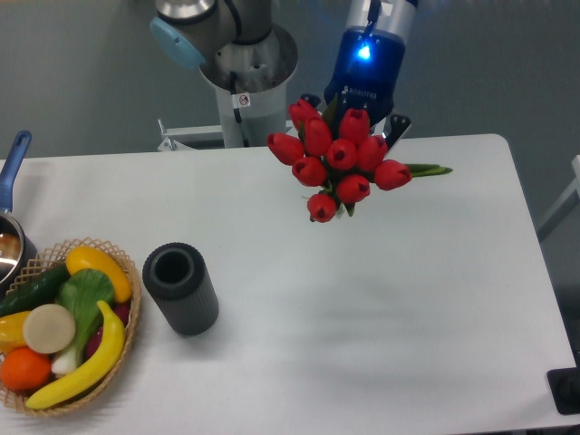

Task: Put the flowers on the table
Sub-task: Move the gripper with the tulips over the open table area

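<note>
Above the table's point(435, 299) far edge, fingers point(397, 127) grip the flowers point(337, 161).

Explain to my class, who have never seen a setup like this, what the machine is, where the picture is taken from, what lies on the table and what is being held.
The picture comes from one fixed camera looking down on the table from the front. The machine is a robot arm: its grey base stands behind the far edge, and the blue-lit part is its wrist, ending in a two-finger gripper. The gripper itself is mostly hidden behind the blooms, so its fingers cannot be checked directly.

The arm holds the flowers, a bunch of red tulips, in the air above the table, blooms facing the camera, so the stems are hidden. They are not yet laid down.

On the white table stand a dark cylinder with an open top and, at the left, a woven basket of fruit and vegetables, including a banana. A pot with a blue handle peeks in at the left edge.
</note>
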Controlling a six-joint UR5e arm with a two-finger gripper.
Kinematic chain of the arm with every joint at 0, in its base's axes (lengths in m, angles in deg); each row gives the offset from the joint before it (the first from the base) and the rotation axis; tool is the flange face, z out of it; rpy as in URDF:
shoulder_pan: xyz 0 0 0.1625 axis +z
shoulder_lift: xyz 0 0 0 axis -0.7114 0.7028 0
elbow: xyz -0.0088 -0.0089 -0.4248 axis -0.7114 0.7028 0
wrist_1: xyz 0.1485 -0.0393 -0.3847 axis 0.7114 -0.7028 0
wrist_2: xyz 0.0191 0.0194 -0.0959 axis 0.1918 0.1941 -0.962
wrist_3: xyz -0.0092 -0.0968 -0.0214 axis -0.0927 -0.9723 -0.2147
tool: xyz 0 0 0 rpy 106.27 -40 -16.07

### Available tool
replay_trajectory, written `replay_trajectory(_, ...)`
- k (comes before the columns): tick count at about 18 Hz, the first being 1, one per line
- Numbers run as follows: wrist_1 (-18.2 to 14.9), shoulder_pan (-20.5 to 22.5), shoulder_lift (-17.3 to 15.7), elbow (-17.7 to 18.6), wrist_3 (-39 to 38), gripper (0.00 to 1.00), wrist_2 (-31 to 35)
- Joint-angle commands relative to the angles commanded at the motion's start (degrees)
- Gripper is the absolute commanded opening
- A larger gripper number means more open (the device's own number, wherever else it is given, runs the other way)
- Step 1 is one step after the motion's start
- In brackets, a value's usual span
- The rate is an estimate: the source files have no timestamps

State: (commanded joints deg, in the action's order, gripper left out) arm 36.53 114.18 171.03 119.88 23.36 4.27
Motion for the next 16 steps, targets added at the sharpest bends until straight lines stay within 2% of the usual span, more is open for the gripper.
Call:
replay_trajectory(4,-1.4,-1.1,0.5,-0.4,0.0,0.41,7.5)
replay_trajectory(8,-1.5,-1.2,1.3,1.1,0.5,0.41,16.6)
replay_trajectory(16,-6.4,-3.8,4.6,1.1,0.4,0.41,25.1)
